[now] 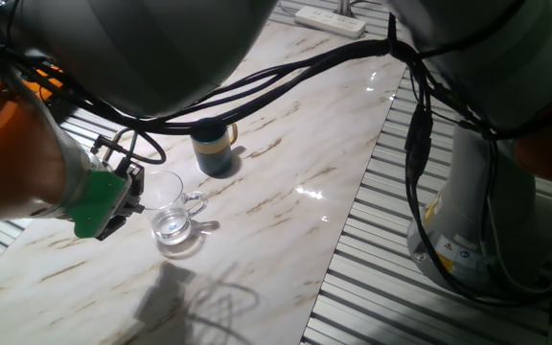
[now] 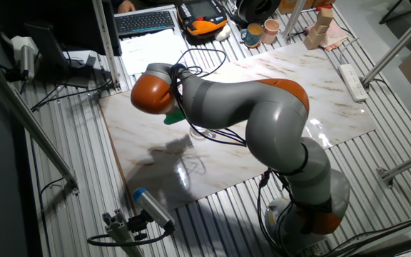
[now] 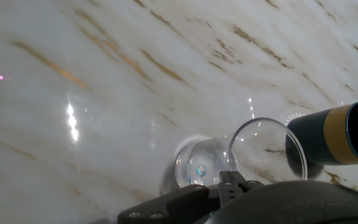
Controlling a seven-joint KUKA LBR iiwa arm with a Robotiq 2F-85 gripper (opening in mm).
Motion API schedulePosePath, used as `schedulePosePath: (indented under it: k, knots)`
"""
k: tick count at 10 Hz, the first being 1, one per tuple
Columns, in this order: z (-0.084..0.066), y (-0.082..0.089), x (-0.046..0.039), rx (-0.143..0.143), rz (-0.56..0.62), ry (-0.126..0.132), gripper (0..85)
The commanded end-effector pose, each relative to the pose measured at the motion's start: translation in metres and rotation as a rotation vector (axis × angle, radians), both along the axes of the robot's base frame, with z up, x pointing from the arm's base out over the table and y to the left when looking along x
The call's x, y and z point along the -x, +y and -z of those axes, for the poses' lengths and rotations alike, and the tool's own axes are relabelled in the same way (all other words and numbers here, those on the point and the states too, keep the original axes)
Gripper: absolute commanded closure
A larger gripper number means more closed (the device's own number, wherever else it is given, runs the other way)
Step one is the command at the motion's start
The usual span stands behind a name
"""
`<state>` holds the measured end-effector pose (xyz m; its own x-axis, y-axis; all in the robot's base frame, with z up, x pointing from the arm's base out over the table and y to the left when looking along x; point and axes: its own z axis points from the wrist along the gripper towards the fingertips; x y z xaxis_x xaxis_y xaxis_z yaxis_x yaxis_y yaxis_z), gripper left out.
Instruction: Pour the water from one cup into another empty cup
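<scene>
a robotics lab: marble-patterned table [image 2: 312, 118] on slatted aluminium bench [image 2: 70, 164], keyboard [image 2: 145, 21], power strip [image 2: 352, 81].

- Tabletop [image 1: 286, 144]: white marble with tan veins.
- Glass mug [image 1: 171, 213]: clear, colourless.
- Dark mug [image 1: 213, 149]: navy, tan band, yellow handle.
- Arm [image 2: 262, 114]: grey with orange joints.

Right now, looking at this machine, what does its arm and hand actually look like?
The arm is built of fat, rounded silver-grey segments with bright orange bands at the joints. A bundle of black cables hangs along it. Near the gripper sits a green block with dark metal parts and thin wires. The base carries small yellow warning stickers.
</scene>
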<state>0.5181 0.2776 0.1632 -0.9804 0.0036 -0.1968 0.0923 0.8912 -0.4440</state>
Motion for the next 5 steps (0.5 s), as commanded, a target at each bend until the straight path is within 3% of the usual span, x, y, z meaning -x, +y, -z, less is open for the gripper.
schedulePosePath:
  k: [1, 4, 5]
  knots:
    - [0.0001, 0.0000, -0.0001, 0.007, -0.006, 0.004, 85.0]
    - [0.0015, -0.0005, -0.0005, 0.055, -0.054, 0.038, 85.0]
    - [0.0017, -0.0004, -0.0004, 0.057, -0.063, 0.044, 85.0]
